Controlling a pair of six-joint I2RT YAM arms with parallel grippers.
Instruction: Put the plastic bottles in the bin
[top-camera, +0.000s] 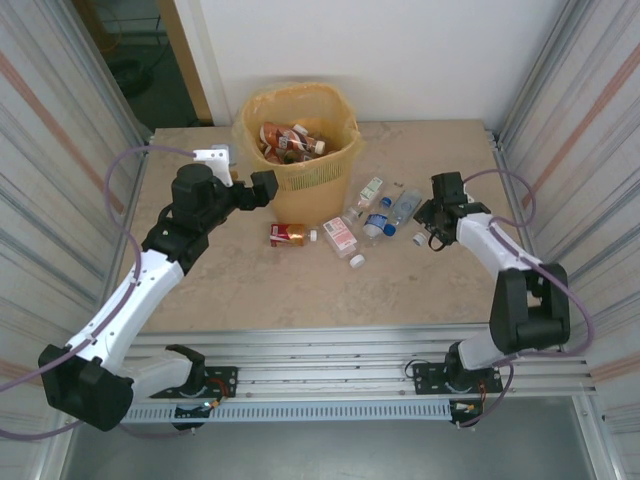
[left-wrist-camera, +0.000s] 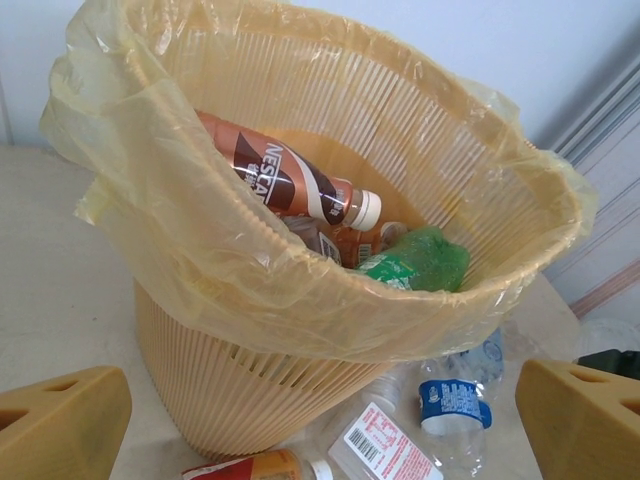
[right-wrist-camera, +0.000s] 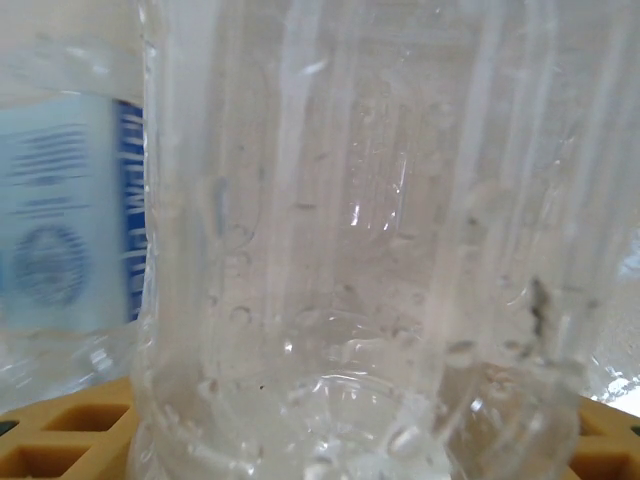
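Nearest us on the table (top-camera: 250, 290) lie a red-label bottle (top-camera: 288, 234) and a pink-label bottle (top-camera: 341, 238), with clear ones just beyond. Our right jaws sit against a clear bottle (right-wrist-camera: 350, 250) at the row's right end; we cannot tell whether they pinch it or merely touch it. With a shallow grip, its slick, thin wall could squirt free or crumple. Farther on, our left jaws hang spread and empty beside the bin (left-wrist-camera: 230, 390), which holds a brown bottle (left-wrist-camera: 290, 185) among others. A careless swing there could snag the liner (left-wrist-camera: 150, 220) or tip the bin.
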